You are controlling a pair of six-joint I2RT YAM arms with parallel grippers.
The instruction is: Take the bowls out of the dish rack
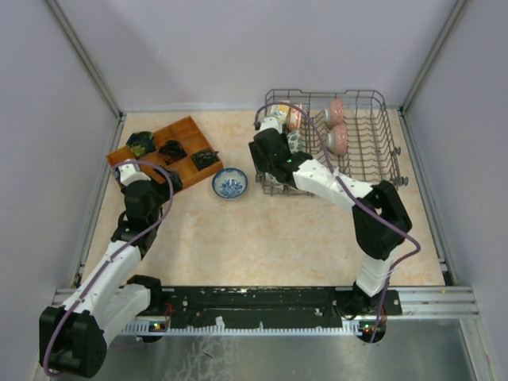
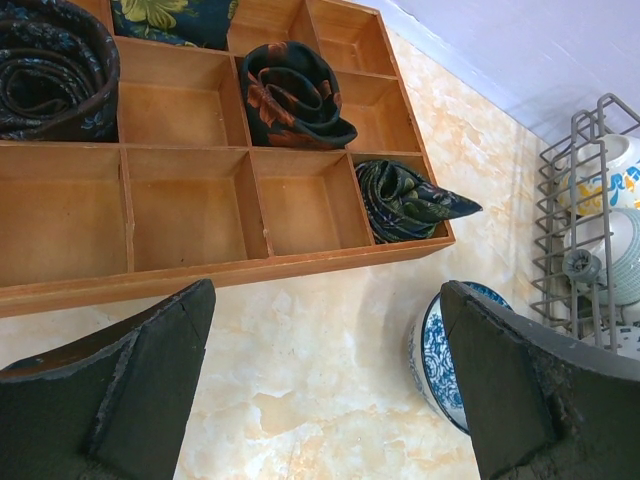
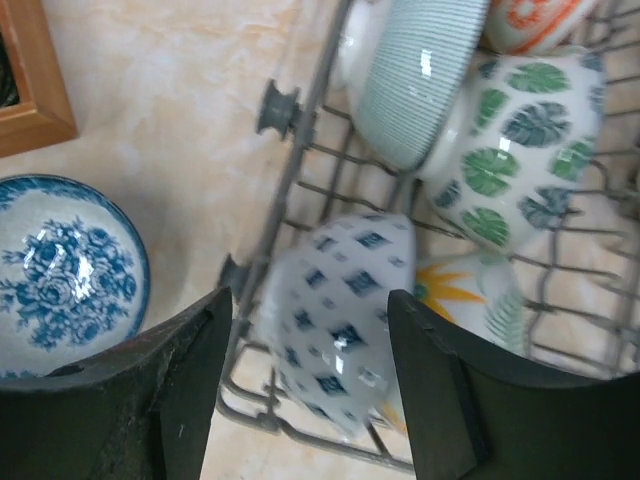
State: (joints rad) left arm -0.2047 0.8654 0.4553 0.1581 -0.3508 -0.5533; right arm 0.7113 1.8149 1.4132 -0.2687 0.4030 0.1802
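Fingers, dark and padded, of the right gripper: partly apart, above the blue-diamond bowl. They do not press on it yet.

Item 1. Blue-diamond bowl: on edge in the left end of the dish rack, propped by the wires. It is outermost, so probably the easiest to take.

Items 2–5. Striped teal bowl, green leaf bowl, orange-patterned bowl and yellow-fern bowl: crowded just behind item 1, leaning on each other.

Items 6–7. 2 pink bowls: on edge mid-rack, apart from the cluster.

Item 8. Blue floral bowl: upright on the table, beside the rack, apparently unloaded.

Left gripper: jaws wide, nothing between them, hovering beside the wooden tray, seemingly waiting.
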